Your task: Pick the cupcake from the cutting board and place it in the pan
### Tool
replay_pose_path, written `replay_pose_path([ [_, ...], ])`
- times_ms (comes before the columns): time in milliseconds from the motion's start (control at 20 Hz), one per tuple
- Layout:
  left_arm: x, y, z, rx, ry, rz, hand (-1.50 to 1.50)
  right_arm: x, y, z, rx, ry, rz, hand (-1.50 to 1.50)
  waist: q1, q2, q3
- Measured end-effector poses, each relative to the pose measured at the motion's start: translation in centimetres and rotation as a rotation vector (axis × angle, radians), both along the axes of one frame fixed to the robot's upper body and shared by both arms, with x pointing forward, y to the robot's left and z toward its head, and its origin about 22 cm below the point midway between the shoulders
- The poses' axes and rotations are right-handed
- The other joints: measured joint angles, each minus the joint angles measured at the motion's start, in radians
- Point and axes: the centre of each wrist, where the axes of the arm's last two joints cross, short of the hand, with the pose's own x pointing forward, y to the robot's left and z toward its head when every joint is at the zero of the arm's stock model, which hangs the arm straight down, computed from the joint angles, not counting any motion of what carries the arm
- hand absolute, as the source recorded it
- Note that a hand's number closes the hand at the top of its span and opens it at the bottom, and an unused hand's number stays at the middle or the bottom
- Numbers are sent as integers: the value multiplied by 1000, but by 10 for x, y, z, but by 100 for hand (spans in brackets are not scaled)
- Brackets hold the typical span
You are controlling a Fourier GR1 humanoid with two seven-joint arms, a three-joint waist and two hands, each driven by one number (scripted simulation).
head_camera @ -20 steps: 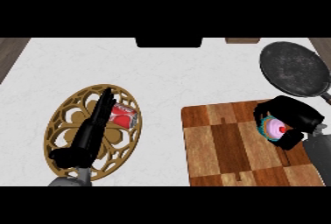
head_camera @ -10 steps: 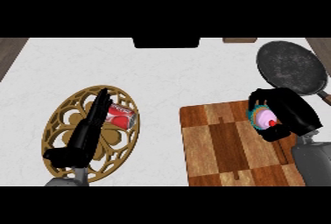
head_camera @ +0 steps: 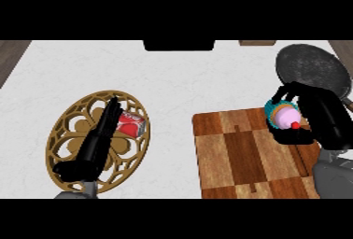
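At right of the frame, the right hand [head_camera: 318, 116] curls round the cupcake [head_camera: 284, 116], held over the cutting board's [head_camera: 241, 158] upper right corner, just below the pan [head_camera: 312, 69]. At lower left, the left hand [head_camera: 96, 142] lies straight-fingered over a gold trivet [head_camera: 69, 123], beside a red can [head_camera: 130, 125].

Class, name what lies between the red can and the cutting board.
Head view: only bare white counter lies between the red can and the cutting board.
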Motion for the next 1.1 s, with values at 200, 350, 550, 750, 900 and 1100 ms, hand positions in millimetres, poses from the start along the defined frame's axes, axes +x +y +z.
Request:
replay_pose_path([
  [200, 5, 5, 7, -1, -5, -11, 0, 12, -15, 4, 98, -6, -81, 150, 6, 2, 0],
  [350, 6, 3, 8, 3, -6, -12, 0, 28, -34, 7, 159, -15, -135, 150, 9, 3, 0],
  [550, 6, 1, 9, 2, -9, -19, 0, 47, -64, -11, 184, -51, -199, 150, 14, 5, 1],
  [750, 5, 3, 10, 4, -16, -22, 0, 65, -94, -23, 140, -126, -268, 150, 23, 9, 1],
  [900, 8, 0, 10, 1, -17, -31, 0, 76, -117, -26, 93, -192, -321, 150, 30, 12, 2],
  [1100, 8, -5, 12, -1, -20, -45, 0, 87, -145, -28, 126, -272, -382, 150, 41, 17, 3],
])
